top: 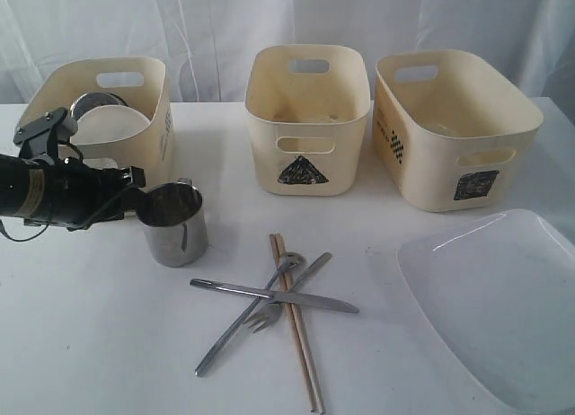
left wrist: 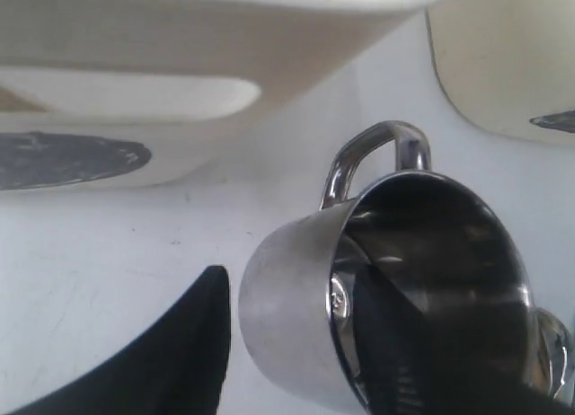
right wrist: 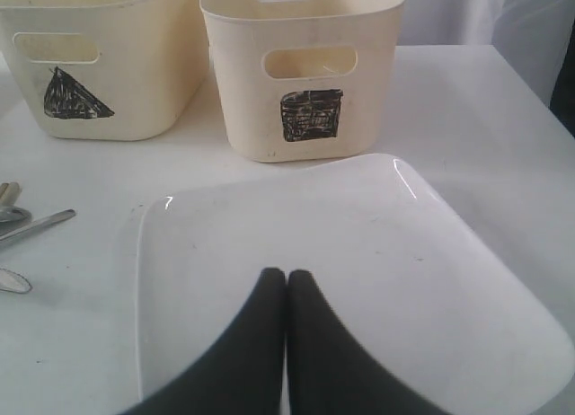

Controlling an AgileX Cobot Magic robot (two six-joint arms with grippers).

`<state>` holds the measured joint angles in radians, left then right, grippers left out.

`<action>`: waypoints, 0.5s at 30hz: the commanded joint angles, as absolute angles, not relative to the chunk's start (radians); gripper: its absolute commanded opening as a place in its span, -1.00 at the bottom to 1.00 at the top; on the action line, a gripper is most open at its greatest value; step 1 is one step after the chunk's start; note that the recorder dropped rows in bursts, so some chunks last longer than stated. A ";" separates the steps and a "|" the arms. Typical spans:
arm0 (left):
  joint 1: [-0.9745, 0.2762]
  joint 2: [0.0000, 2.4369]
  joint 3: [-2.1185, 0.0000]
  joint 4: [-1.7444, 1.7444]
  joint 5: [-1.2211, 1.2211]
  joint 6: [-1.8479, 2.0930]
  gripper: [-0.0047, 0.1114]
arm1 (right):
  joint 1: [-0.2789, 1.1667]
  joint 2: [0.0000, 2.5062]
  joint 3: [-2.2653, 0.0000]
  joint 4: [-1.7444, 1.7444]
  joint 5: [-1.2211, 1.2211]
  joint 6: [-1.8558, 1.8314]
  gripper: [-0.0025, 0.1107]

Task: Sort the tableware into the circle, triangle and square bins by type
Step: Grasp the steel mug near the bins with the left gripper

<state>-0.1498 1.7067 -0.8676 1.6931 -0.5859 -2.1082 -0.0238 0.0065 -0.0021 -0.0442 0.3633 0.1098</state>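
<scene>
My left gripper (top: pixel 137 204) (left wrist: pixel 287 285) is part open at a steel mug (top: pixel 169 204) (left wrist: pixel 296 316), one finger inside and one outside its wall. The mug stands on the table. A steel bowl (top: pixel 94 103) and a white bowl (top: pixel 112 128) lie in the circle bin (top: pixel 157 101) (left wrist: pixel 180 38). Knife (top: pixel 274 295), fork (top: pixel 267 314), spoon (top: pixel 289 262) and chopsticks (top: pixel 298 339) lie crossed on the table. My right gripper (right wrist: pixel 287 273) is shut and holds nothing, above the white plate (right wrist: pixel 359 235) (top: pixel 503 298); the exterior view does not show it.
The triangle bin (top: pixel 269 154) (right wrist: pixel 135 74) stands at the back middle. The square bin (top: pixel 431 177) (right wrist: pixel 243 101) stands at the back right, just behind the plate. A white curtain hangs behind the table.
</scene>
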 commanded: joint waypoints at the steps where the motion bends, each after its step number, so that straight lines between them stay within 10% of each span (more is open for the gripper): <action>1: -0.153 1.735 -0.861 1.687 -0.587 -2.112 -0.09 | -0.029 0.000 0.000 -0.049 0.353 0.110 -0.96; 15: -0.153 1.745 -0.861 1.715 -0.725 -2.109 -0.92 | -0.029 0.000 0.000 -0.049 0.353 0.110 -0.96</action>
